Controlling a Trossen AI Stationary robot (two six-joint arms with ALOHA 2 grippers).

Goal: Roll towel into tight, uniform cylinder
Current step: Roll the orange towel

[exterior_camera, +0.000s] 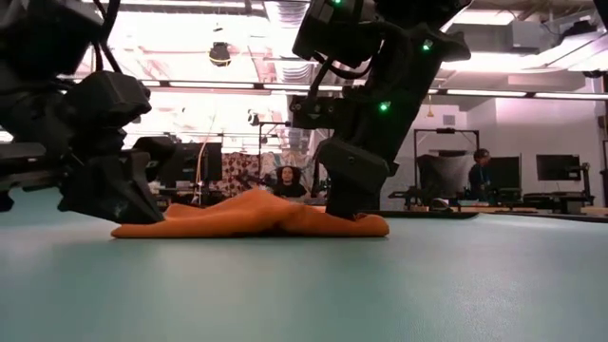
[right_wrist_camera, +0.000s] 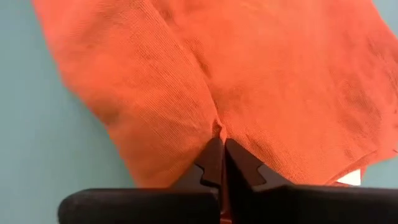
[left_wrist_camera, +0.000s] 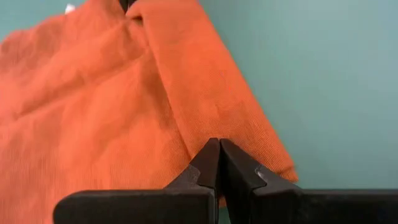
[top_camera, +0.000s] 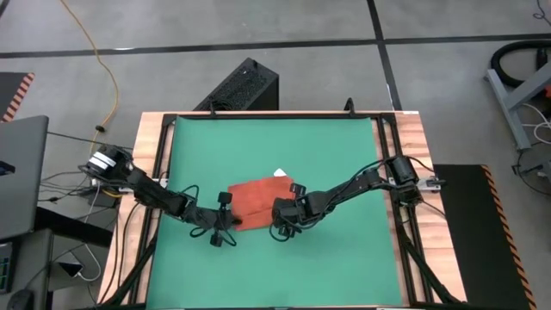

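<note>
The orange-red towel (top_camera: 256,198) lies crumpled and low on the green mat (top_camera: 344,146), with its small white tag (top_camera: 280,173) at its far edge. A strip along one edge is folded over (left_wrist_camera: 205,74). My left gripper (top_camera: 229,222) is shut on the towel's near-left part. My right gripper (top_camera: 277,219) is shut on its near-right part. In the low view the towel (exterior_camera: 247,217) lies bunched up between the left gripper (exterior_camera: 142,217) and the right gripper (exterior_camera: 348,211). My left gripper pinches the cloth between its two shut fingers at the near end of the folded-over strip (left_wrist_camera: 205,140), slanting down from the table's left. How many layers it holds, I cannot tell. The towel lies on the mat. My right gripper pinches a small pucker of cloth (right_wrist_camera: 216,127) between its two shut fingers, slanting down from the table's right, a little in from the towel's edge. Creases run out from the pinch. The towel lies on the mat.
A black box (top_camera: 245,84) stands behind the table's far edge. Wooden rails (top_camera: 405,138) border the mat. A laptop (top_camera: 17,172) and cables sit off the left side. People (exterior_camera: 285,180) show far off in the room.
</note>
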